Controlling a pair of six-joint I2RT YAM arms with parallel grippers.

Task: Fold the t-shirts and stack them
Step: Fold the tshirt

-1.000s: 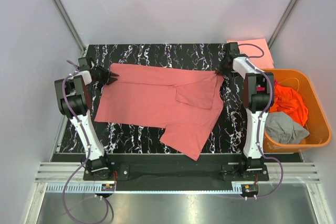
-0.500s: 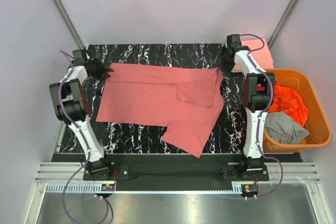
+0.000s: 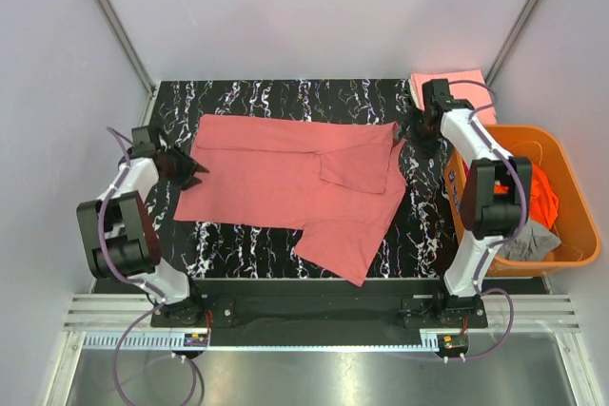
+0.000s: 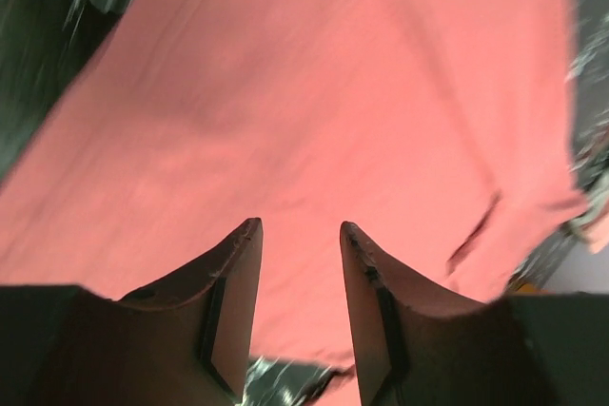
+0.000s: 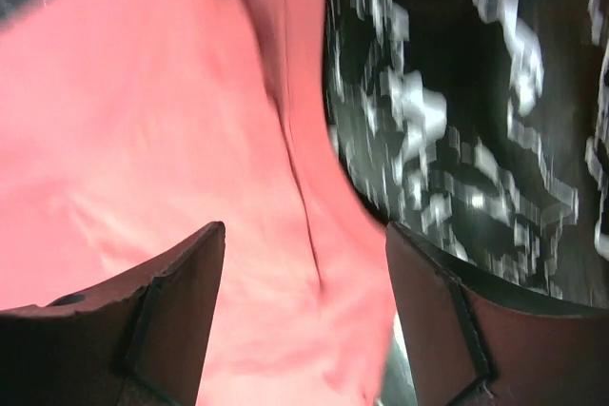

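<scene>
The salmon-pink t-shirt (image 3: 285, 178) lies partly folded on the black marbled table (image 3: 285, 97), its lower corner reaching toward the near edge. The left gripper (image 4: 298, 227) hangs over the shirt's left edge with its fingers spread and nothing between them, and the right gripper (image 5: 304, 230) is parted the same way above the shirt's far right corner. A folded peach-pink t-shirt (image 3: 466, 87) rests at the table's far right corner, next to the orange basket (image 3: 576, 235) holding a bright orange t-shirt (image 3: 544, 192) and a grey t-shirt (image 3: 538, 240).
</scene>
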